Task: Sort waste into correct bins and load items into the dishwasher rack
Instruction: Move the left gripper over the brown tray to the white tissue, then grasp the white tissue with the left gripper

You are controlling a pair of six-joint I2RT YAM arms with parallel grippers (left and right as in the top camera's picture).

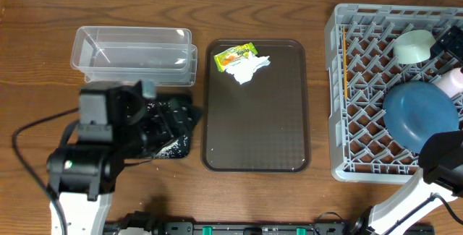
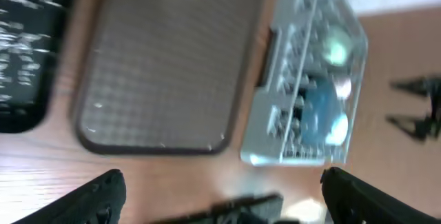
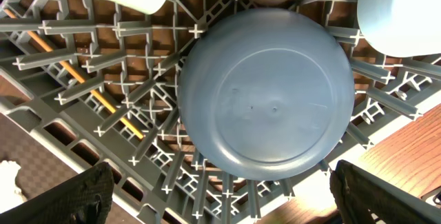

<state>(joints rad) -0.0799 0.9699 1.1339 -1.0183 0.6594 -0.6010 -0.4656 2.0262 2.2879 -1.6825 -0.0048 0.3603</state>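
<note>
Fingers [image 2: 100, 195] of the left gripper [image 2: 222, 180] are spread wide with nothing between them, though its wrist view is blurred. This gripper hangs over the near-left part of the table, above the flat black rectangular tray [image 1: 173, 130], where loose white rice grains [image 1: 171, 147] lie scattered along the near end. Just beyond the black tray, at the far left, stands the clear rectangular plastic tub [image 1: 134, 54].

The large brown serving tray [image 1: 255, 119] lies in the middle of the table. At its far end the small yellow-green printed snack wrapper [image 1: 235, 56] touches the crumpled white tissue [image 1: 251, 69].

The right gripper [image 3: 222, 169] also has its fingers [image 3: 86, 196] wide apart and empty. It hangs over the near side of the large square grey plastic rack [image 1: 365, 130] on the right. Directly below it the large dark-blue bowl [image 3: 267, 100] sits upside down on the pegs. Farther back in the rack are the small mint-green bowl [image 1: 414, 45] and the small pink cup [image 1: 452, 82]. The small light-blue bowl [image 3: 400, 10] is just to the far right of the dark-blue one. The thin wooden chopstick [image 3: 89, 89] lies low in the lattice along the rack's left side.
</note>
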